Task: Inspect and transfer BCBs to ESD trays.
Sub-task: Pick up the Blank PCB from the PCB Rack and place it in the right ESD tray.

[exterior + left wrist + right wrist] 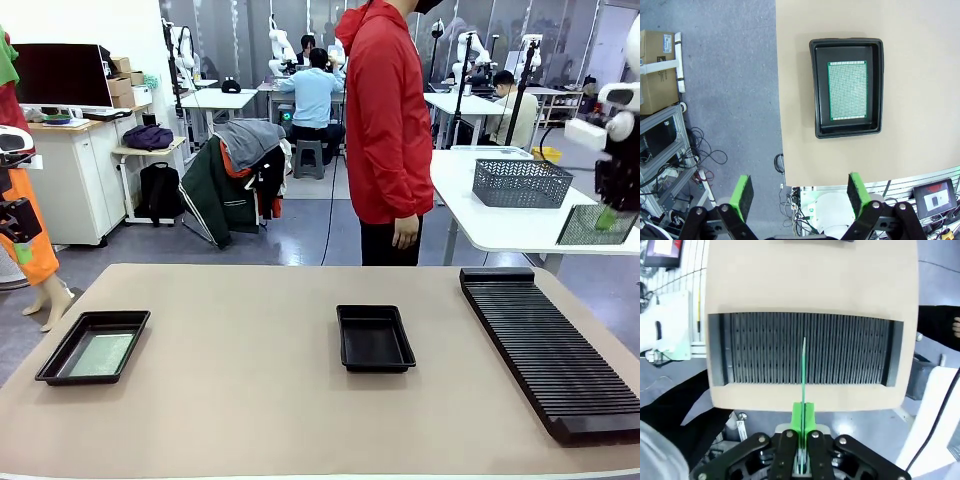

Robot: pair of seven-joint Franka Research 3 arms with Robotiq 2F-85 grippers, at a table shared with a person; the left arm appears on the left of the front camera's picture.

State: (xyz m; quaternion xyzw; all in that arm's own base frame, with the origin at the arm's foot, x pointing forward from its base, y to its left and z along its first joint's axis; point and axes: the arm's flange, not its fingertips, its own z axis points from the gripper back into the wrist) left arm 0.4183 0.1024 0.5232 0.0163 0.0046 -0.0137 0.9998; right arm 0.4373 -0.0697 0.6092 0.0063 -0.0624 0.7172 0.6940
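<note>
Tan table top (250, 410) lies wide and bare between the few things on it. Near its left edge sits the left tray (60, 350), black and shallow, with a flat green board (100, 354) lying on its floor. A thin strip of black shows all round the board, so it touches no wall.

The left gripper (800, 190) hangs high over that tray. Its green pads (743, 192) are spread wide apart with only air between them. From up there the tray sits just inside the table's edge, and grey floor (715, 110) lies past that edge.

The middle tray (375, 340) shows a bare black floor. It is well apart from the left tray and from the long ribbed rack (560, 360), which runs along the table's right side almost to the front edge.

The right gripper (803, 412) has its fingers pressed together on the held board (804, 360) — a thin green one seen edge-on, pinched at its lower end. It hangs in the air above the rack, lined up with the slots near the middle.

A person (385, 120) in a red jacket stands at the far side, one hand (405, 232) down — well back from the trays.
</note>
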